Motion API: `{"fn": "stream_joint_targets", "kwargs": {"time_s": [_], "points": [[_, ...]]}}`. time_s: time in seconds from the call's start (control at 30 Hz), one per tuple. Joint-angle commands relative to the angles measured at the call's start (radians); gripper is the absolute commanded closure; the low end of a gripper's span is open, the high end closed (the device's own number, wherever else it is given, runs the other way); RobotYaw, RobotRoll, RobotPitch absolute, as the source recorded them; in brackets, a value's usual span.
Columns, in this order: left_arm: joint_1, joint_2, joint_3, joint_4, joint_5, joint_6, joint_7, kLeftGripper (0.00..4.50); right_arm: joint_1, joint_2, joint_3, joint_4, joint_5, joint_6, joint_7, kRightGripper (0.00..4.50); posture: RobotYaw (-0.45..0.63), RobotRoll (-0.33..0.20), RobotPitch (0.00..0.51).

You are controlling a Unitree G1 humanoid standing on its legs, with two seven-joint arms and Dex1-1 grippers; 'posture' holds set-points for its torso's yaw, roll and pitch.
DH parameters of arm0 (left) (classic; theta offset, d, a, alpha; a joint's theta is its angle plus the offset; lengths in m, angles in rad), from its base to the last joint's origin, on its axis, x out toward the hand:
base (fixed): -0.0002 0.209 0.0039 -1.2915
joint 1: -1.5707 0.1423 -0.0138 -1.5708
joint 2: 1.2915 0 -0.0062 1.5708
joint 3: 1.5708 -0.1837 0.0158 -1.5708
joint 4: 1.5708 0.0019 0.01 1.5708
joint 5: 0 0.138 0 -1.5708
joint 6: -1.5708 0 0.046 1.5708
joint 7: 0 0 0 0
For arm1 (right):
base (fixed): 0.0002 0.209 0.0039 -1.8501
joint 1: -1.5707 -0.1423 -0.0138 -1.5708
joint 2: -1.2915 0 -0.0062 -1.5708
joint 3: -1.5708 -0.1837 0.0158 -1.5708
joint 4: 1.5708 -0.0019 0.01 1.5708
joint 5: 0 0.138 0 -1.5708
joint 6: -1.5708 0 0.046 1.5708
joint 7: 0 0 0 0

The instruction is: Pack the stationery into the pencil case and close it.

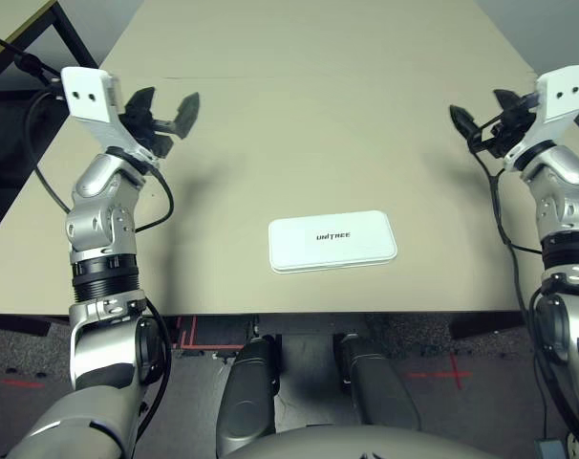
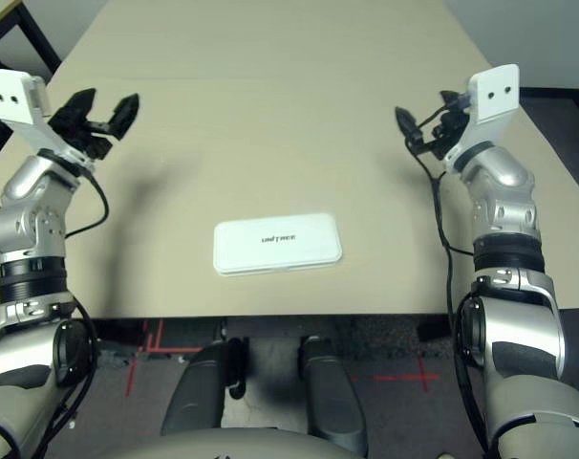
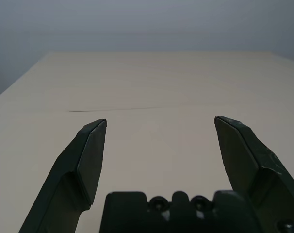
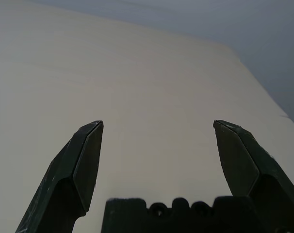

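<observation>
Nearest the robot, the pencil case [image 1: 332, 241] lies flat on the tan bench [image 1: 299, 115] close to the front edge, roughly central, lettered lid facing up; from these views it looks fully shut, though the seam along its side is too thin to be sure the latch has caught. No loose stationery lies on the bench around it, so the packing is most likely finished and the step in hand is a check and a clean finish. Farther back and well apart from the case, the left claw [image 1: 165, 113] hangs raised above the bench on the left with its fingers spread wide and nothing between them. The right claw [image 2: 425, 125] is likewise lifted on the right, released and empty. The wrist views look out between parted fingers [image 3: 91, 155] over bare bench. To do this well, both arms should hold clear so that neither elbow nor cable brushes the case toward the edge. If the lid proves not seated, one claw should come down from directly above and press near the long edge opposite the hinge, gently, while the other steadies the case against sliding.
</observation>
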Motion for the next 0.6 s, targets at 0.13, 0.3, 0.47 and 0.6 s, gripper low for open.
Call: {"fn": "stream_joint_targets", "kwargs": {"time_s": [0.13,0.3,0.47,0.6], "points": [[-0.008,0.038,0.041,0.217,0.007,-0.168,0.032,0.03,-0.031,-0.024,-0.035,0.141,-0.026,-0.090,-0.127,0.00,0.02,0.000,0.190],[-0.035,0.054,0.039,0.312,-0.003,-0.241,0.035,0.03,-0.033,-0.042,-0.049,0.186,-0.017,-0.114,-0.155,0.00,0.00,0.000,0.207],[-0.036,0.051,0.030,0.329,-0.006,-0.260,0.030,0.03,-0.017,-0.033,-0.053,0.179,-0.016,-0.119,-0.140,0.00,-0.01,0.000,0.228],[-0.034,0.051,0.026,0.328,-0.009,-0.258,0.025,0.03,0.005,-0.021,-0.052,0.166,-0.013,-0.120,-0.132,0.00,-0.01,0.000,0.240]]}}
